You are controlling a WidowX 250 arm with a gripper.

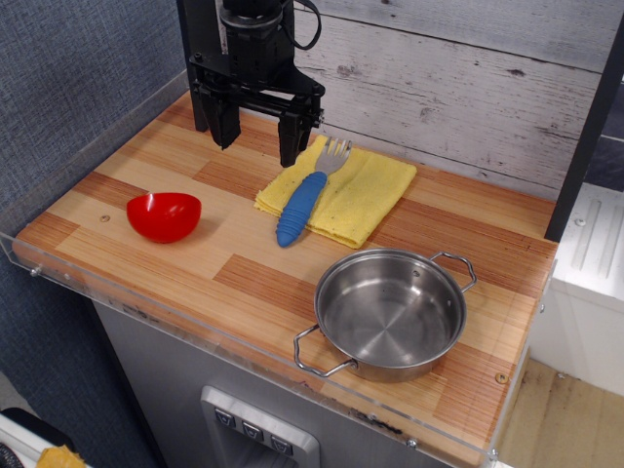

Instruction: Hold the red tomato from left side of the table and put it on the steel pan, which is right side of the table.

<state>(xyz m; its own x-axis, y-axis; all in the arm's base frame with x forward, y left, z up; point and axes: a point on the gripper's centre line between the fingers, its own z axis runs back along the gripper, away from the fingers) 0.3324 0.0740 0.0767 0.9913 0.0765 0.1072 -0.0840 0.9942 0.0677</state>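
1. Black two-fingered gripper [255, 139] hanging over the far part of the striped wooden table [244, 278], fingers pointing down.
2. Jaws spread wide, a clear gap between them; nothing pinched.
3. Left finger [223, 122] above bare planks; right finger [291, 138] just beside the far left corner of a yellow folded cloth [363, 195]. Contact between fingertips and tabletop: cannot tell.
4. Glossy red plastic half-dome tomato [164, 215] resting on the left side of the table, near and left of the gripper, well apart from it, rounded side down and hollow side up.
5. Round, shallow, shiny steel pan [390, 314] with two wire loop handles sitting at the near right of the table, empty inside, well apart from the tomato.
6. Fork with a thick blue handle and a grey head [306, 200] lying across the cloth's left edge, tines toward the far wall, handle tip reaching onto the wood.
7. Clear acrylic rim [127, 314] running along the table's near and right edges.
8. Whitewashed plank wall [468, 78] standing behind the table.
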